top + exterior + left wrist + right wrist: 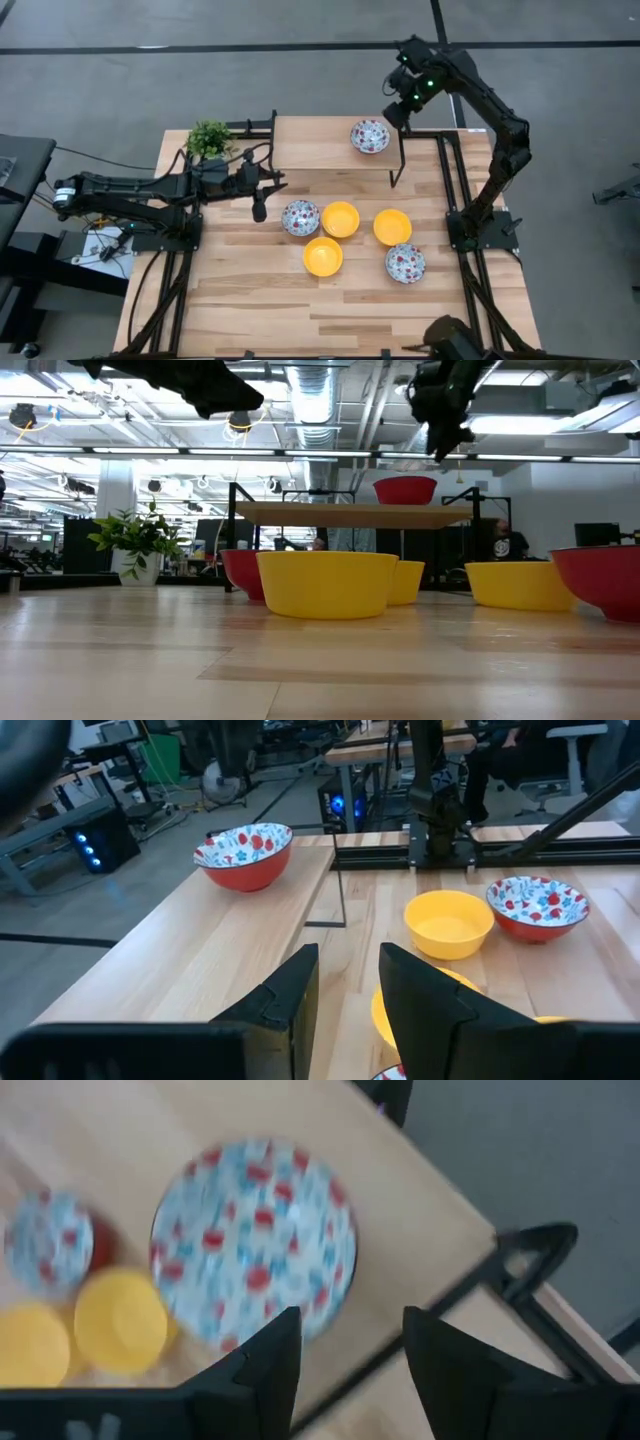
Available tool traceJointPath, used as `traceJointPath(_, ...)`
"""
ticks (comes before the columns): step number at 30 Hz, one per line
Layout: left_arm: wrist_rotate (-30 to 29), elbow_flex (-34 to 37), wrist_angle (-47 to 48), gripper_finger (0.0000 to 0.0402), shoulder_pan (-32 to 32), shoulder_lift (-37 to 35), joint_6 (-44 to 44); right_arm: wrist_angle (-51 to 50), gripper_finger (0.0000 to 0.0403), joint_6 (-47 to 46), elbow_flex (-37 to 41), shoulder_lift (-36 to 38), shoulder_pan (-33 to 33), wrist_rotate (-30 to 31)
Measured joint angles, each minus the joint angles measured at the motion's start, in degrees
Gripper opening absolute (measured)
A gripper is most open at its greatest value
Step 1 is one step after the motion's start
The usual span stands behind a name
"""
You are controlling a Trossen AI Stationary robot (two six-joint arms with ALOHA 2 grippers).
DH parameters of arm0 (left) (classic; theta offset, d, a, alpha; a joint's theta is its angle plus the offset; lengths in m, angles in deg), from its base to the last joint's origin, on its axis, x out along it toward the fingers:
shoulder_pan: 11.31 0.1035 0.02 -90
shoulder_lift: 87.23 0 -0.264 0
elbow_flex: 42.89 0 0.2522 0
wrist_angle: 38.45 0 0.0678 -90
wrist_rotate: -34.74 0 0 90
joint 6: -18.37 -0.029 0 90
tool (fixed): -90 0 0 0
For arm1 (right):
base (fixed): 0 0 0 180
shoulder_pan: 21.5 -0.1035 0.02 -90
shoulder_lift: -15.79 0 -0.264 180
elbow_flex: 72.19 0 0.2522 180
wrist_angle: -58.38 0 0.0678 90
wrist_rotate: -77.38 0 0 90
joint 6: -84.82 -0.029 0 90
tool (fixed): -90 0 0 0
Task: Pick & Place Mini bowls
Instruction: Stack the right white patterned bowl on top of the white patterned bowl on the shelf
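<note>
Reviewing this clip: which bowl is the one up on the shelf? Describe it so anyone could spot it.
Find the raised wooden shelf at the table's far edge. One floral bowl sits alone there, near its right end. The other five bowls cluster on the main tabletop below.

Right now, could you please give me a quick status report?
Right claw open, above shelf by floral bowl. Left claw empty near plant. Five bowls on table. Nothing blocking.
</note>
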Motion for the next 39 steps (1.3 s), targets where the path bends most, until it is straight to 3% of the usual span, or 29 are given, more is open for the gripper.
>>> traceJointPath(3, 0.0, 0.0, 0.0, 0.0108, -0.8, 0.0, 0.0, -4.9, 0.0154, 2.6, -2.6, 0.1, -0.2, -0.1)
traceJointPath(15, 0.1, 0.0, 0.0, 0.0108, -3.3, 0.0, 0.1, -4.8, 0.0131, 1.6, -2.7, 11.0, -7.3, -0.2)
traceJointPath(22, 0.1, 0.0, 0.0, 0.0108, -4.4, 0.4, 3.3, -4.7, 0.0127, -2.7, -0.4, 18.1, -15.7, -6.4)
traceJointPath(27, 0.0, 0.1, -0.1, 0.0108, -6.1, 0.9, 5.6, -3.8, 0.0127, -7.3, 7.7, 23.4, -23.2, -6.2)
traceJointPath(33, 0.0, 0.1, -1.3, 0.0108, -10.1, 4.8, 5.8, 3.4, 0.0127, -12.1, 24.0, 30.9, -33.7, -5.8)
traceJointPath(39, 0.0, 0.1, -8.4, 0.0108, -14.2, 12.0, 11.3, 8.7, 0.0127, -27.3, 40.0, 37.0, -43.0, -0.6)
